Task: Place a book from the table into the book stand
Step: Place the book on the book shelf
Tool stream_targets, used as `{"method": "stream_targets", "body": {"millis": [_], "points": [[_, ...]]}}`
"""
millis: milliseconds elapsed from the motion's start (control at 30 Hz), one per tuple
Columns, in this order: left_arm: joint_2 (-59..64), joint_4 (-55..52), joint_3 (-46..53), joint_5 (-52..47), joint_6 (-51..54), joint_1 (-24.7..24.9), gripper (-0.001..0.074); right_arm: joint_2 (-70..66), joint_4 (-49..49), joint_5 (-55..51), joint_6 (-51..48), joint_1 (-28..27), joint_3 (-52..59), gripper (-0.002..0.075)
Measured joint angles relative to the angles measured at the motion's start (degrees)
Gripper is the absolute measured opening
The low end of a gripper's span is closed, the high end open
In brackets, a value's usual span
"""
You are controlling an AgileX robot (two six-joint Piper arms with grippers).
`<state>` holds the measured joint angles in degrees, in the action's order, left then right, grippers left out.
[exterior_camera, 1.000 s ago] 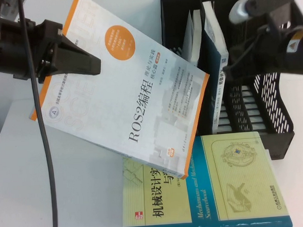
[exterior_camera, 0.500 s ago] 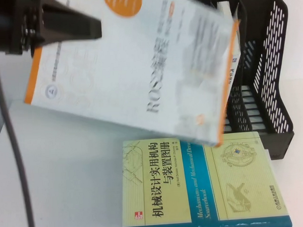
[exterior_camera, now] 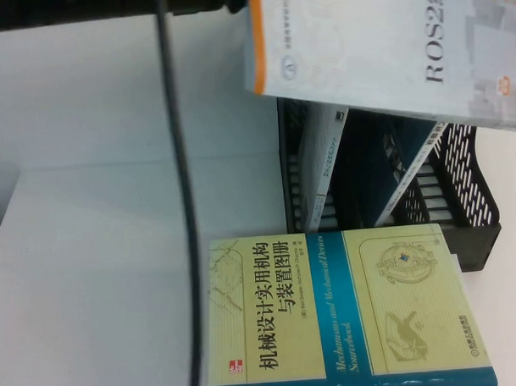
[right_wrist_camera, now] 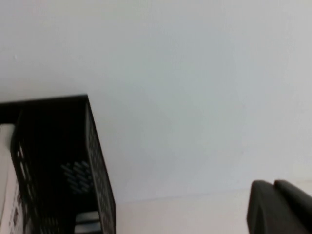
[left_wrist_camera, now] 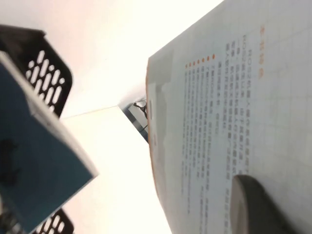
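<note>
The white ROS2 book (exterior_camera: 406,52) with orange edges hangs in the air at the top right, over the black mesh book stand (exterior_camera: 466,207). My left gripper (left_wrist_camera: 242,187) is shut on this book (left_wrist_camera: 234,97), and one dark finger (left_wrist_camera: 258,207) lies flat on its printed cover. In the high view only the left arm's dark body (exterior_camera: 107,3) shows, along the top edge. A white book (exterior_camera: 324,157) and a blue book (exterior_camera: 406,175) stand inside the stand. My right gripper (right_wrist_camera: 278,204) is shut and holds nothing, off beside the stand (right_wrist_camera: 58,161).
A yellow-green book with a blue spine band (exterior_camera: 347,313) lies flat on the white table, right in front of the stand. A black cable (exterior_camera: 185,229) hangs down through the middle of the high view. The blue book (left_wrist_camera: 34,161) is close under the held book.
The held ROS2 book has risen and swung right, from over the table to above the stand. The left arm went up with it. The right arm no longer shows in the high view.
</note>
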<state>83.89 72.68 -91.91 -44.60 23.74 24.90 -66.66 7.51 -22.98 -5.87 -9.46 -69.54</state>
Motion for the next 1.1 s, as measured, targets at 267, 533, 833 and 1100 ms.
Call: {"method": "stream_targets", "body": {"millis": [267, 533, 833, 1100], "points": [[12.88, -8.82, -17.89, 2.0, -7.58, 9.18, 0.0108, -0.37, 1.15, -5.32, 1.87, -1.93, 0.0, 0.0009], [23.46, -21.29, -29.68, 0.79, -20.86, 10.04, 0.0108, 0.41, 1.15, -5.42, 5.87, -6.52, 0.0, 0.0009], [26.33, -36.21, -32.04, -5.11, -30.32, 10.12, 0.0108, -0.27, 3.04, -6.23, 6.19, -6.75, 0.0, 0.0009], [22.9, -56.0, -38.19, -14.49, -38.65, 9.03, 0.0108, -0.39, 3.04, -7.06, 5.87, -6.75, 0.0, 0.0009]]}}
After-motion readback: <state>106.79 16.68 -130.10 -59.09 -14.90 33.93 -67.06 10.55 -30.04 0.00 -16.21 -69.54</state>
